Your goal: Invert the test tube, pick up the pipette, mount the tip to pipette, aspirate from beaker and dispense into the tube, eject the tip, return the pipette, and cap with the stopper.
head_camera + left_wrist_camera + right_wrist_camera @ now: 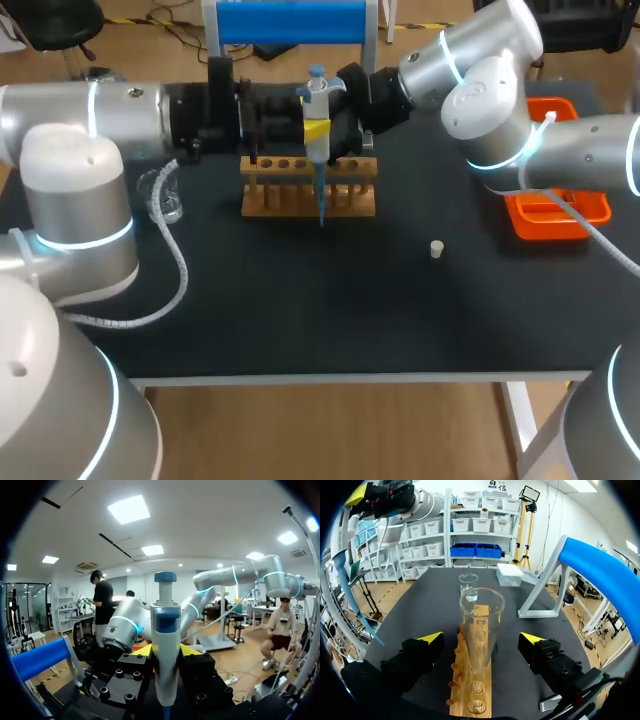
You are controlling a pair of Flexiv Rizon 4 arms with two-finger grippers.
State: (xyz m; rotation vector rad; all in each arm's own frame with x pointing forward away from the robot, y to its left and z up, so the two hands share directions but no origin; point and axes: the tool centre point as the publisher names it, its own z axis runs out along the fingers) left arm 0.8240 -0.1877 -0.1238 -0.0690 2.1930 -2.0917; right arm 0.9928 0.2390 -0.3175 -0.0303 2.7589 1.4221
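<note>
Pipette (317, 125) gripped upright in left hand (166, 652); right hand (481, 640) (fingers apart) flanks test tube (481, 612) in rack (470, 702).

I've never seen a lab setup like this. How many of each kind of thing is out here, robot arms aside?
Pipette: 1
Test tube: 1
Beaker: 1
Stopper: 1
Wooden rack: 1
Orange tray: 1
Blue-topped stand: 1
White box: 1
Total: 8

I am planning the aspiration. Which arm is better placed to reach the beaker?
Left. The left gripper holds the pipette, tip on, and the beaker is on its side. The right gripper is open around the tube.
</note>
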